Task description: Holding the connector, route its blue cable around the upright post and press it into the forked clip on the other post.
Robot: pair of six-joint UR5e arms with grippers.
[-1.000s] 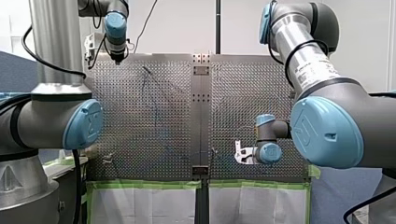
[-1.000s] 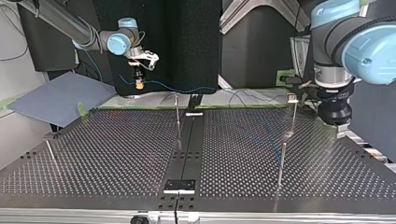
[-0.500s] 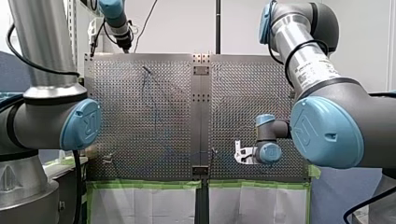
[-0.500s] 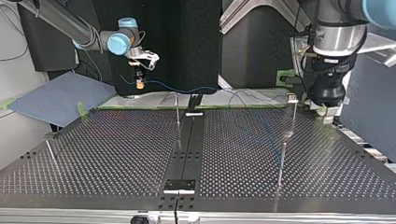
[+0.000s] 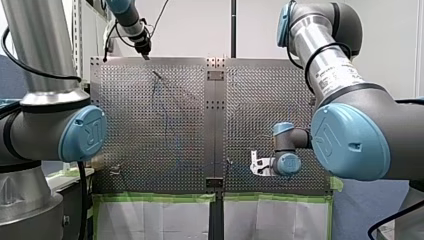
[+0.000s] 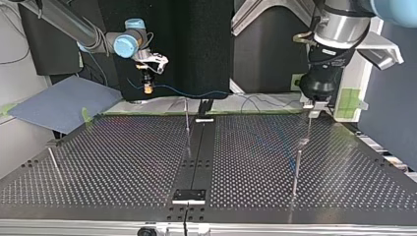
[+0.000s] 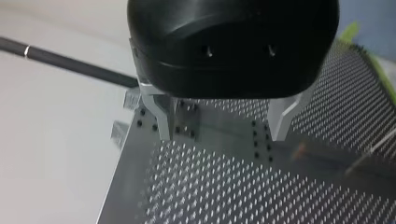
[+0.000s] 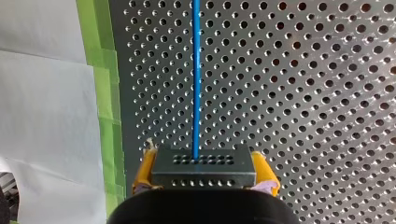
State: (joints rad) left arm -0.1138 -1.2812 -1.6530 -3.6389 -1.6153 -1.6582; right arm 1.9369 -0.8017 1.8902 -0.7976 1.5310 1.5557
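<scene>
My right gripper (image 8: 204,173), yellow pads pinching connector (image 8: 204,164), blue cable (image 8: 196,70) running straight ahead over perforated table (image 8: 303,93), left gripper (image 7: 218,125) metal fingers spread wide, close above post (image 6: 309,129) at top view's right.

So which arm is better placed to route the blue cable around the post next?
Right. My right pincer grips the connector between its yellow pads, the blue cable running ahead of it. My left pincer is open and holds nothing.
</scene>
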